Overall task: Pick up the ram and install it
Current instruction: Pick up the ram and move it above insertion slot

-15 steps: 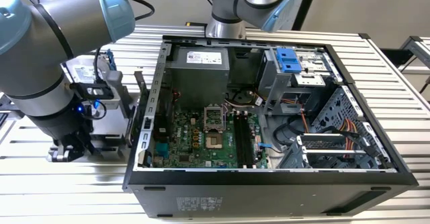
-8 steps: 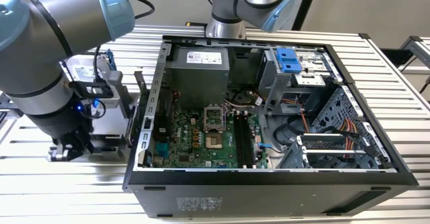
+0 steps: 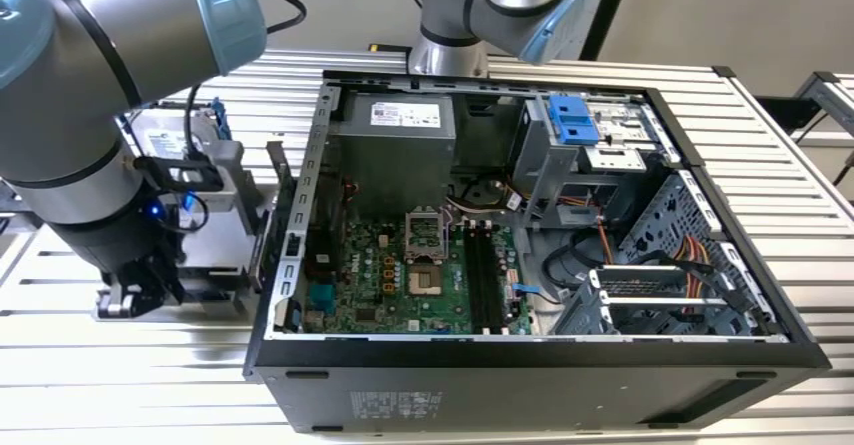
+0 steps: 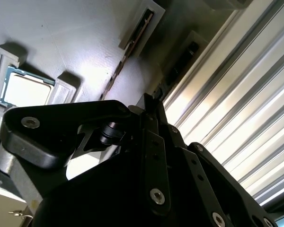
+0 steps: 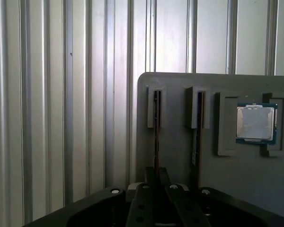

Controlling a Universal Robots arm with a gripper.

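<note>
1. Arm is down at the exterior view's left; the gripper [image 5: 156, 178] sits over the grey tray [image 5: 175, 146], outside the computer case [image 3: 534, 380]
2. The ram [image 5: 156, 118] stands on edge in its tray holder, directly in line with the gripper, one end running in under the gripper's tip
3. Cannot tell whether the gripper, told to close, has the ram between its fingers; its own body hides the contact in both wrist views
4. Not lifted: the ram sits in the holder. A second stick [image 5: 196, 127] appears to stand in the neighbouring holder, with a processor chip [image 5: 256, 124] beside that
5. The long black slots [image 3: 483, 280] on the motherboard look empty, so nothing is installed; progress is at most the grasp stage
</note>
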